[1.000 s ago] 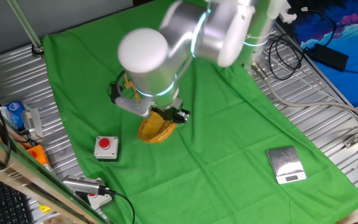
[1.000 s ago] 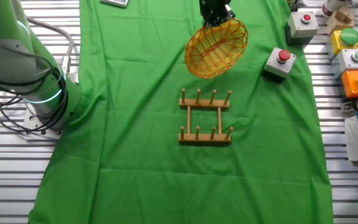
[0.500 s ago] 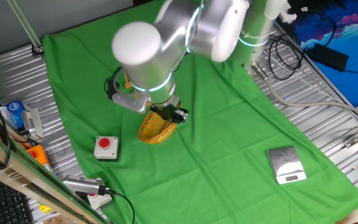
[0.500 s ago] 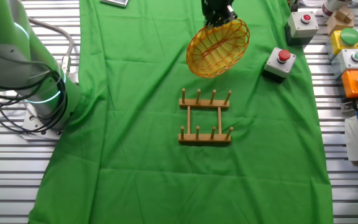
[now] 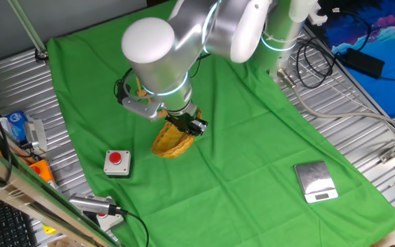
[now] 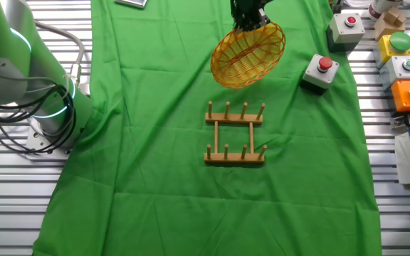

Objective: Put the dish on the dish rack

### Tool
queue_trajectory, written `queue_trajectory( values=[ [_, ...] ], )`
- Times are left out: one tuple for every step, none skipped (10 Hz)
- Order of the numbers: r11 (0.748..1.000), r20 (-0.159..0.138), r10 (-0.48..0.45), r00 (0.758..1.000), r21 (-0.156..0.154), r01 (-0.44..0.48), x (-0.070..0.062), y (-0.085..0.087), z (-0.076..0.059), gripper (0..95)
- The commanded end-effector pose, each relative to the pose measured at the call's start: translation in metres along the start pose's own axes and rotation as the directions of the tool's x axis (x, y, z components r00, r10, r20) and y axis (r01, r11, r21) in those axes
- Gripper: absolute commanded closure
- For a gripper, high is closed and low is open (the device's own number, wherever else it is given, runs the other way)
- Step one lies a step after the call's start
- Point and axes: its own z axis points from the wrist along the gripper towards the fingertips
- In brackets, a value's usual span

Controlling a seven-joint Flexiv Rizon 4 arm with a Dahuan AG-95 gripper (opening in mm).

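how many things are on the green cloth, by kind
wicker dish, held tilted by the tool: 1
wooden dish rack: 1
red button box: 1
silver scale: 1
total: 4
the other button boxes sit off the cloth, so they are not counted

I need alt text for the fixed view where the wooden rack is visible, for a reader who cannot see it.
The robot's hand grips the rim of a tilted yellow wicker dish above a green cloth, just beyond an empty wooden dish rack. A red push button sits to the right of the dish, and the arm's base stands at the left.
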Motion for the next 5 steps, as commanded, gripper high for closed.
queue_trajectory(
  values=[
    [0.998,0.015,0.067,0.998,0.007,-0.067,-0.0003,-0.0004,0.0002,95.0],
    [0.996,0.024,0.092,0.995,0.011,-0.093,-0.0003,-0.0004,0.0002,95.0],
    [0.994,0.031,0.108,0.994,0.013,-0.109,-0.0003,-0.0004,0.0002,95.0],
    [0.994,0.038,0.11,0.993,0.003,-0.11,-0.0003,-0.0004,0.0002,95.0],
    [0.994,0.038,0.11,0.993,0.002,-0.11,-0.0003,-0.0004,0.0002,95.0]
  ],
)
